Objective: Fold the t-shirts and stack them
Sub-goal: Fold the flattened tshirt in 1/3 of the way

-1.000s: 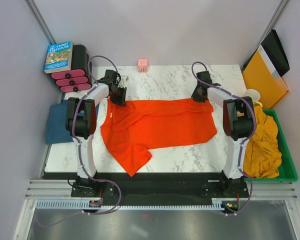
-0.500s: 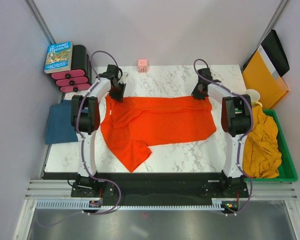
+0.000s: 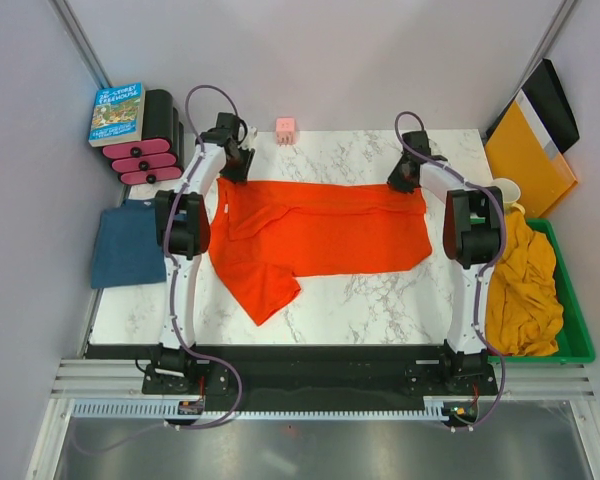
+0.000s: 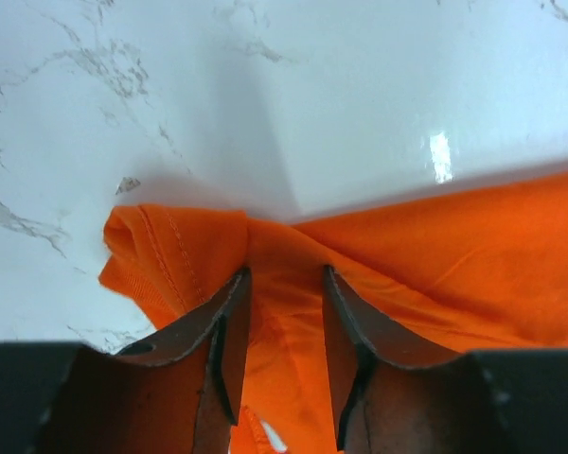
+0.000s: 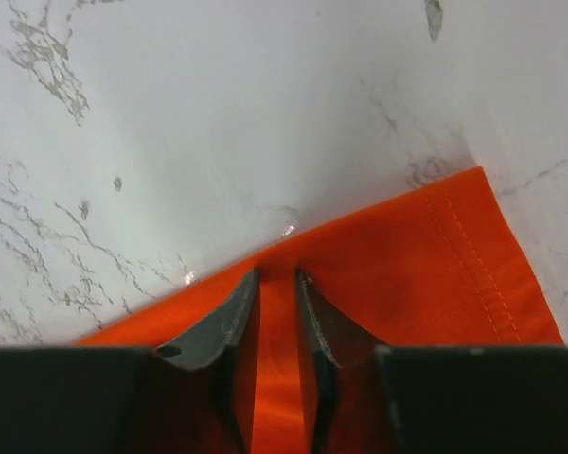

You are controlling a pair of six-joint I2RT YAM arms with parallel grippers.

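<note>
While the orange-red t-shirt (image 3: 320, 230) is lying stretched sideways across the upper middle of the marble table (image 3: 360, 300), the job is looking less than half done. Both arms are reaching to the shirt's upper edge. The left gripper (image 3: 235, 160) is sitting at its upper left corner and the right gripper (image 3: 405, 178) at its upper right corner.

In the left wrist view the fingers (image 4: 222, 331) are standing visibly apart, straddling a bunched ridge of orange fabric, so they are reading as loosened rather than pinching. In the right wrist view the fingers (image 5: 218, 326) are showing only a narrow gap with a strip of the hem in it. I cannot tell whether they are gripping it or letting go.

The shirt is looking flattened and pulled straight, but one sleeve is sticking out toward the lower left. No compact fold is showing, so the folding proper is judged to be ahead.

At the left of the frame, on the table, a dark teal-blue shirt (image 3: 125, 245) is lying as a neat flat rectangle, apparently folded. At the right, a mustard-yellow shirt (image 3: 525, 290) is sitting crumpled in a green bin (image 3: 577, 340), waiting its turn.
</note>
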